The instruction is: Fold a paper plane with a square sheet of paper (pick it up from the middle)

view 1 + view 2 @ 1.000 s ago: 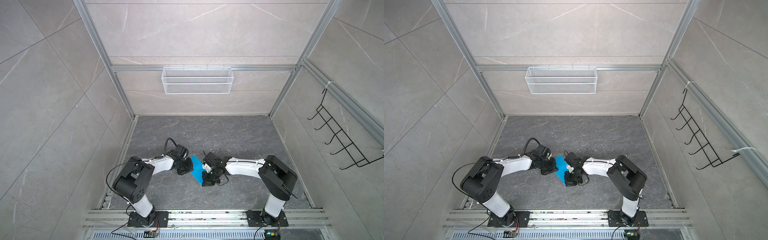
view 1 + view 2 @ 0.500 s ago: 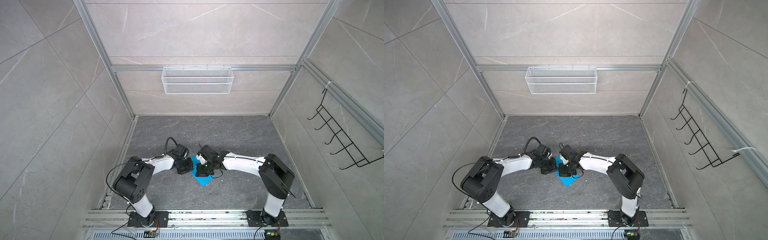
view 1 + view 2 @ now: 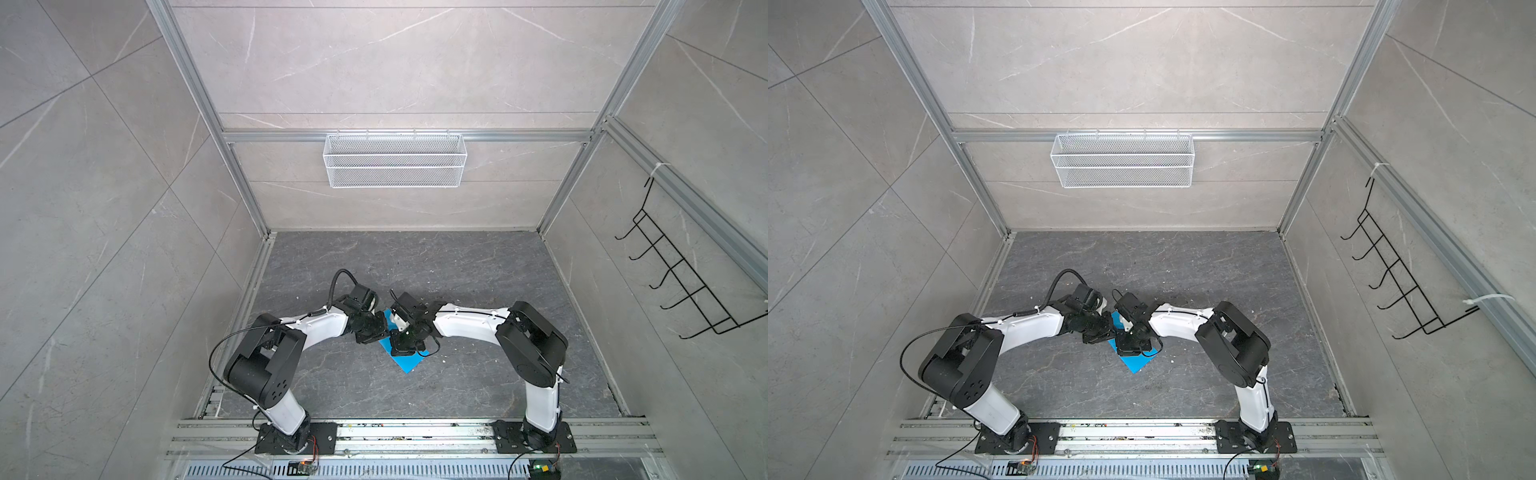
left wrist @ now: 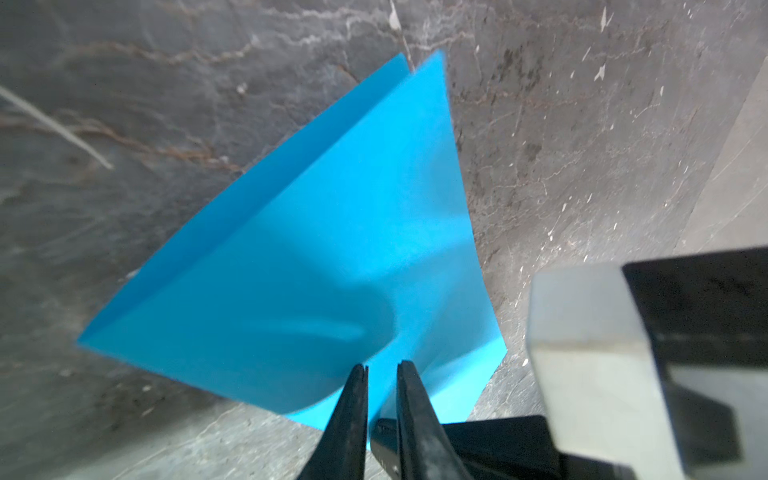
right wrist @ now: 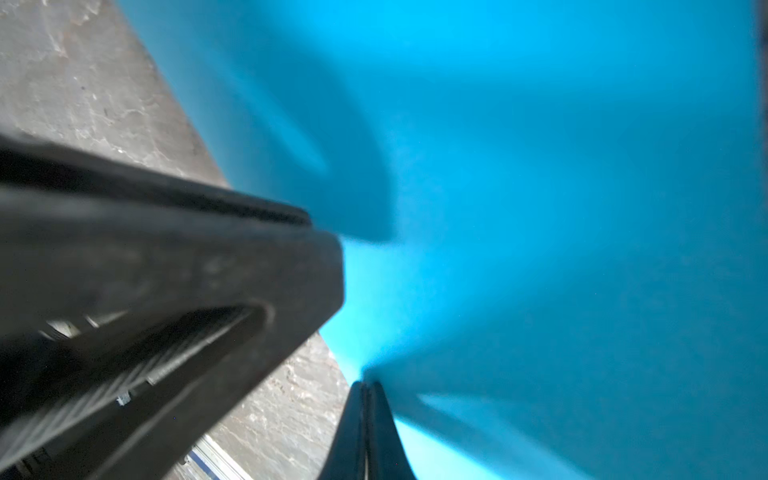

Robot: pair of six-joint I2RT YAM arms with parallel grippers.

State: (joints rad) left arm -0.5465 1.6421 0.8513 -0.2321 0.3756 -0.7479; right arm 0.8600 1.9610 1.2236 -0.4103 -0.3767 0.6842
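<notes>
On your grey table (image 3: 478,270) the two arms (image 3: 316,332) meet near the middle. The folded blue paper (image 3: 409,362) sits just toward 7 o'clock of centre, under them. Your right jaws are pressed together on its edge; your left jaws stand narrowly apart beside it.

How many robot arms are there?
2. The left black-and-white robot arm reaches in from the left, the right black-and-white robot arm from the right; they meet over the folded bright blue paper sheet. None seem hidden.
</notes>
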